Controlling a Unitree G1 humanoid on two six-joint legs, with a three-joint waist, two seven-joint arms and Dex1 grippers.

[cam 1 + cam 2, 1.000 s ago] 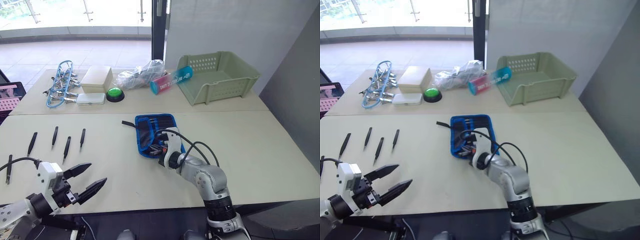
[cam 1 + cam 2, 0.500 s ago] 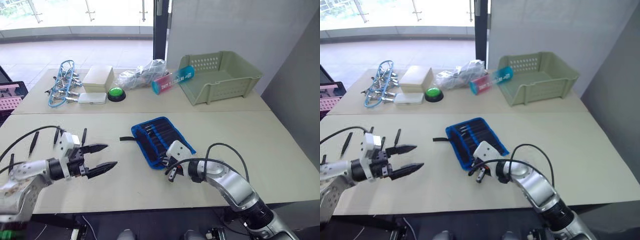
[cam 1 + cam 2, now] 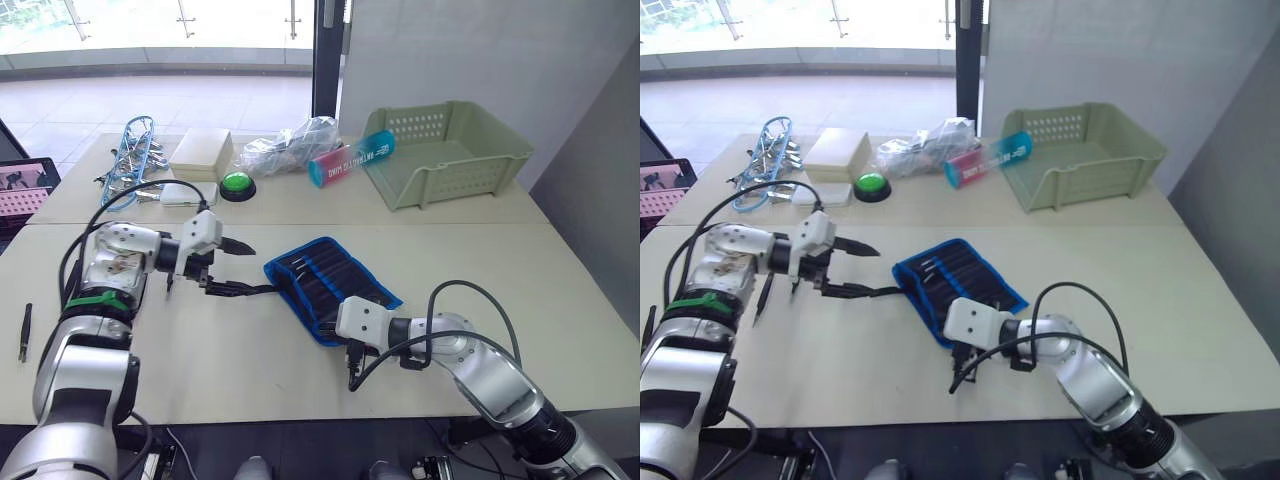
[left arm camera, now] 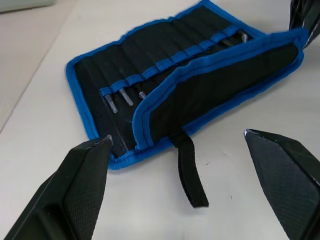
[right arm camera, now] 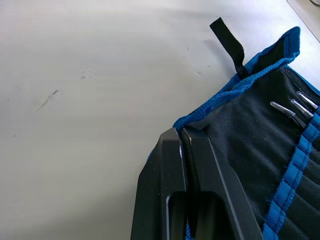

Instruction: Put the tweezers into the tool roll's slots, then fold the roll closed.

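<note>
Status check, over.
Left end effector open at the strap. Right end effector shut on the roll edge. Loose tweezers remain on the table.

We see the left pincer (image 4: 177, 185) spread wide, its two black fingers (image 4: 65, 192) rising on either side of a black strap (image 4: 190, 170) that lies flat on the pale worktop (image 4: 45, 90). The strap comes off the near edge of the tool roll (image 4: 200, 92), a black fabric pouch with bright blue edging. One flap of the roll is partly folded over the middle. Beyond the flap runs the row of slots (image 4: 165, 62), with a few silvery tips (image 4: 125, 95) of tweezers poking out of them. Neither finger touches the roll or the strap.
</note>
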